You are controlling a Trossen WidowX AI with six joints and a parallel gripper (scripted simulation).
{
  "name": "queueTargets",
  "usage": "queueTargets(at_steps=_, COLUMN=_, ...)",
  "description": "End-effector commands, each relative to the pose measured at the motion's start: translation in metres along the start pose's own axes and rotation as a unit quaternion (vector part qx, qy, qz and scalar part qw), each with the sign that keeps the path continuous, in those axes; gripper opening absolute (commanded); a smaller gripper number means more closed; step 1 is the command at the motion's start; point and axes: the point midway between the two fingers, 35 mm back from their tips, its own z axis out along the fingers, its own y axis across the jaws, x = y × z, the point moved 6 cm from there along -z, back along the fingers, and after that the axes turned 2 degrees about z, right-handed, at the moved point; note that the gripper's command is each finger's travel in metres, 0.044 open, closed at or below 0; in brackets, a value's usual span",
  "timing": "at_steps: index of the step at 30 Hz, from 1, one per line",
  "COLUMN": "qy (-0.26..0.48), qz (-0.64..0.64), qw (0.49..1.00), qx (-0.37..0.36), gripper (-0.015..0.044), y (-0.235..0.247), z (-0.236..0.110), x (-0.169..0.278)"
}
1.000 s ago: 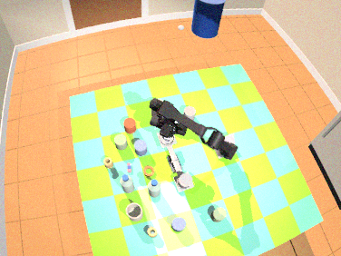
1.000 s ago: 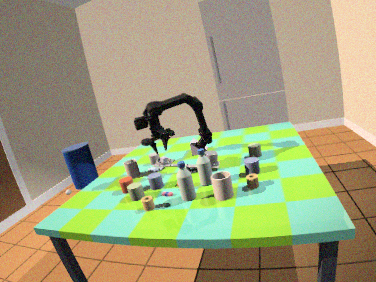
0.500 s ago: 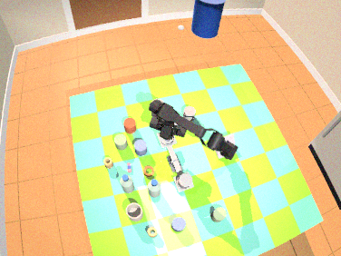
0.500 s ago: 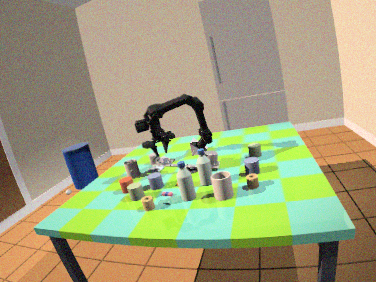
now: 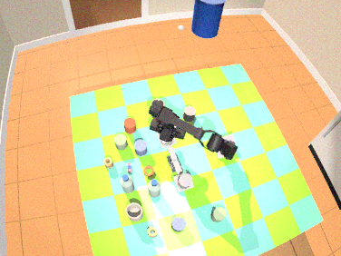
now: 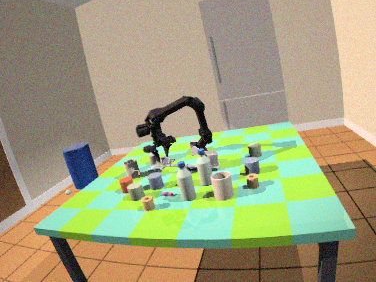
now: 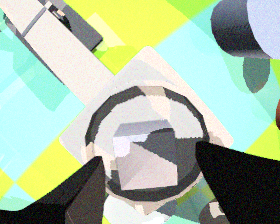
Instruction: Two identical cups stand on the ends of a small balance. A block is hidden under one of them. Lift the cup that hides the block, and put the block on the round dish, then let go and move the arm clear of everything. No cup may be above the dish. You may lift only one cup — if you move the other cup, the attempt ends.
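Observation:
A pale block [image 7: 150, 165] sits inside the dark ring of one square balance pan [image 7: 72, 140] [image 5: 168, 143]. My gripper [image 7: 150, 157] [image 5: 167, 137] [image 6: 162, 159] is open, its fingertips on either side of the block; their height above the pan is unclear. No cup stands over this block. The white balance beam [image 7: 65, 60] [image 5: 175, 162] leads to the other pan, where a pinkish cup [image 5: 185, 180] [image 6: 212, 159] stands. A similar cup [image 5: 189, 112] [image 6: 153, 158] stands on the table beyond the arm. The white round dish [image 7: 122, 210] is partly visible beside the block's pan, below it in the wrist view.
A blue cylinder [image 5: 141, 147] [image 7: 235, 30] stands near the block's pan, with a red cylinder [image 5: 130, 125] and a greenish one [image 5: 121, 142] farther out. Two bottles [image 5: 127, 183] [image 5: 154, 189] and a wide mug [image 5: 134, 211] stand toward the lower left of the top view.

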Motion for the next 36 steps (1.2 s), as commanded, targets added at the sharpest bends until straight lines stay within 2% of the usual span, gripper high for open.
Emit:
queueTargets(at_steps=1, qy=-0.003, qz=0.002, qw=1.000, qx=-0.002, gripper=0.0260, y=0.001, z=0.008, x=0.000)
queueTargets(at_steps=4, qy=-0.003, qz=0.002, qw=1.000, qx=-0.002, gripper=0.0260, y=0.002, z=0.011, x=0.000)
queueTargets(at_steps=8, qy=-0.003, qz=0.002, qw=1.000, qx=-0.002, gripper=0.0155, y=0.002, z=0.011, x=0.000)
queueTargets(at_steps=15, qy=-0.003, qz=0.002, qw=1.000, qx=-0.002, gripper=0.0108, y=0.002, z=0.011, x=0.000)
queueTargets(at_steps=19, qy=-0.003, qz=0.005, qw=1.000, qx=0.001, gripper=0.0003, y=0.001, z=0.003, x=0.000)
queueTargets(at_steps=36, qy=-0.003, qz=0.029, qw=0.999, qx=0.030, gripper=0.0000, y=0.007, z=-0.083, x=0.001)
